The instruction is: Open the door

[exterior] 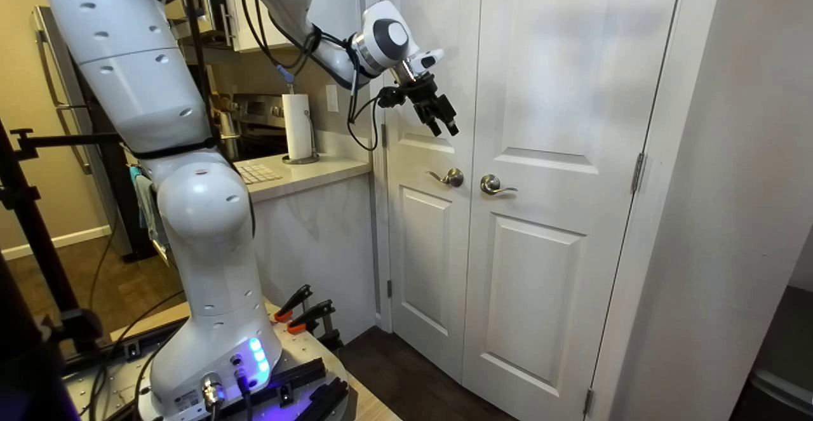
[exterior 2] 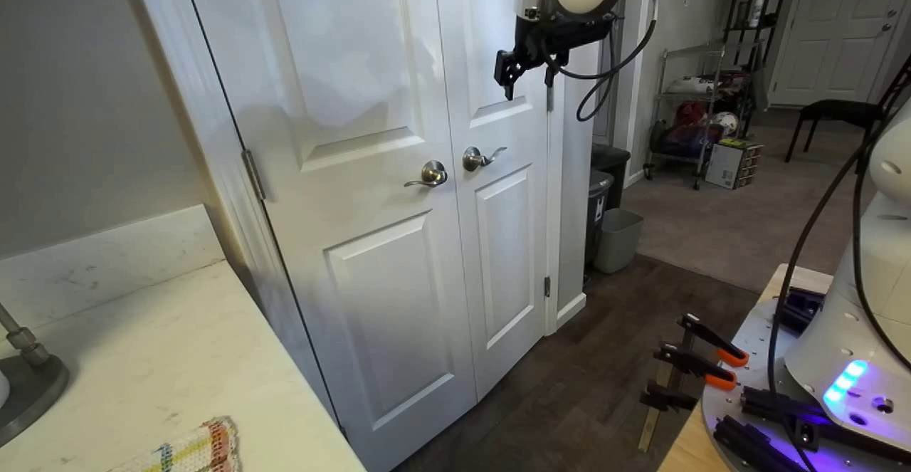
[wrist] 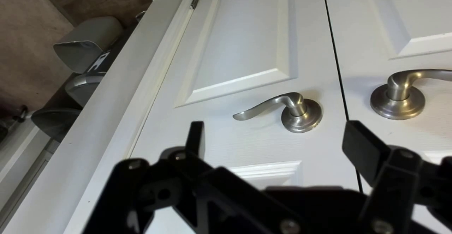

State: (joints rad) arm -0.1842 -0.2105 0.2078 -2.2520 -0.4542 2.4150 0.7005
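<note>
The door (exterior: 540,294) is a tall white panelled leaf, closed; it also shows in an exterior view (exterior 2: 504,244) and in the wrist view (wrist: 247,43), which looks upside down. Its silver lever handle (exterior: 491,184) sits near the seam between the two leaves; it also shows in an exterior view (exterior 2: 472,159) and the wrist view (wrist: 300,117). My gripper (exterior: 445,130) is open and empty, higher than the handle and apart from the doors; it also shows in an exterior view (exterior 2: 529,89). In the wrist view the handle lies beyond my wide-apart fingertips (wrist: 273,135).
The matching white leaf (exterior: 422,256) with its own lever (exterior: 452,177) is closed beside the door. A counter (exterior: 317,173) with a paper towel roll (exterior: 297,126) adjoins it. Bins (exterior 2: 619,240) stand past the door frame. Clamps (exterior 2: 694,362) project from the robot's base table.
</note>
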